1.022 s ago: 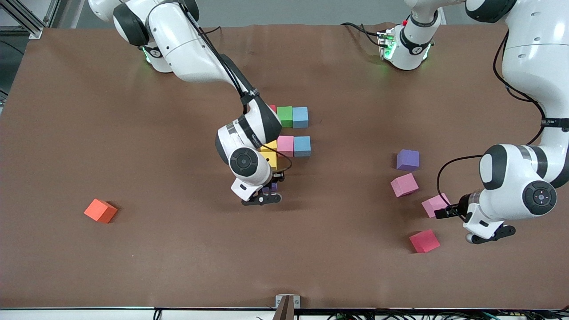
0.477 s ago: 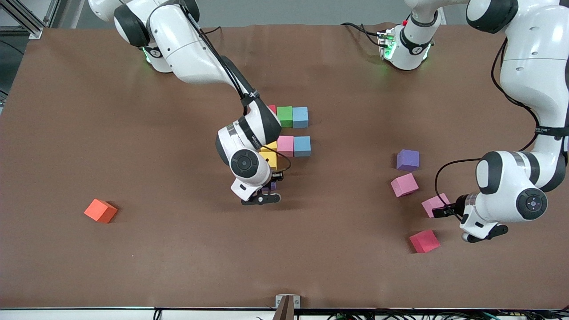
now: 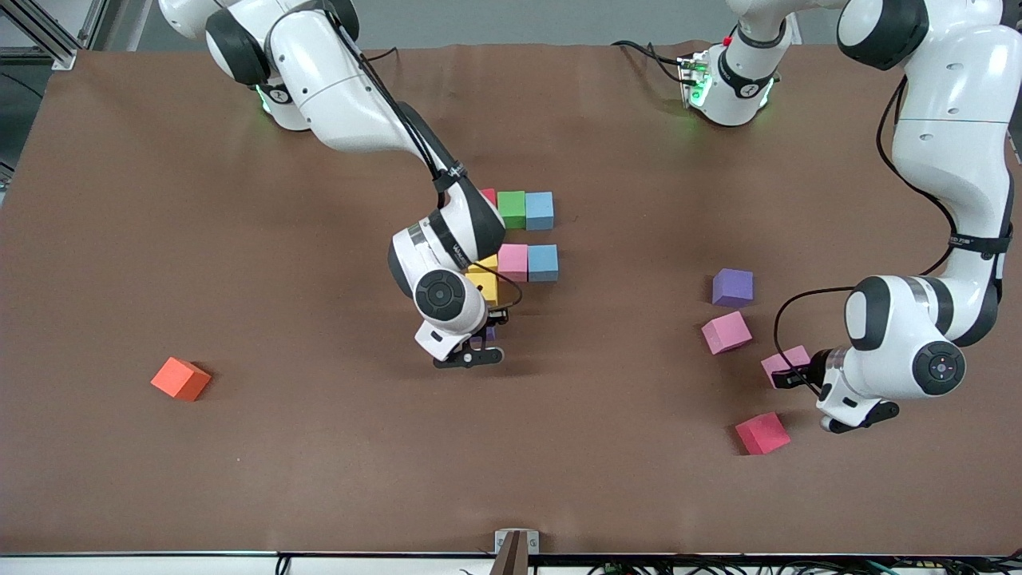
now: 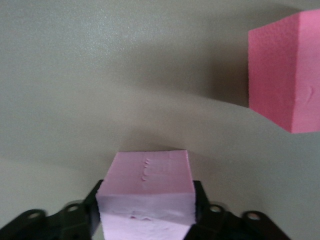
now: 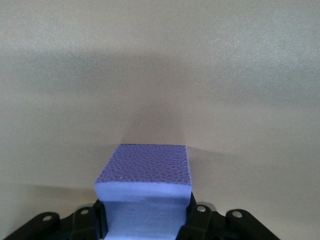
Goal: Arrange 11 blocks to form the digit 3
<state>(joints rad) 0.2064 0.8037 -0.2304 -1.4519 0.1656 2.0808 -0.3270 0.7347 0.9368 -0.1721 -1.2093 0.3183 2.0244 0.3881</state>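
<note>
Left tool (image 4: 147, 220): fingers (image 4: 92, 207) on both sides of a pale pink block (image 4: 146, 192), closing but not yet clamped on it. Low over the table (image 3: 239, 479) at the left arm's end. Wrist tipped down, elbow high, forearm dropping from the base.

Right tool (image 5: 145, 220): clamped on a purple-blue block (image 5: 145, 192), low near table centre, just nearer the camera than the yellow blocks (image 3: 484, 281). Arm reaches out from its base, wrist bent down.

Placed group at centre: red block (image 3: 489, 194) mostly hidden by the right arm, green block (image 3: 512, 208), blue block (image 3: 540, 210) in a row; nearer the camera, pink (image 3: 512, 262) and blue (image 3: 543, 263) side by side, yellow beside them.

Loose near the left tool: second purple block (image 3: 732, 287), deeper pink block (image 3: 726, 332), red block (image 3: 762, 433) nearest the camera. Orange cube (image 3: 180, 378) alone toward the right arm's end.

Table covered in brown matte sheet.
</note>
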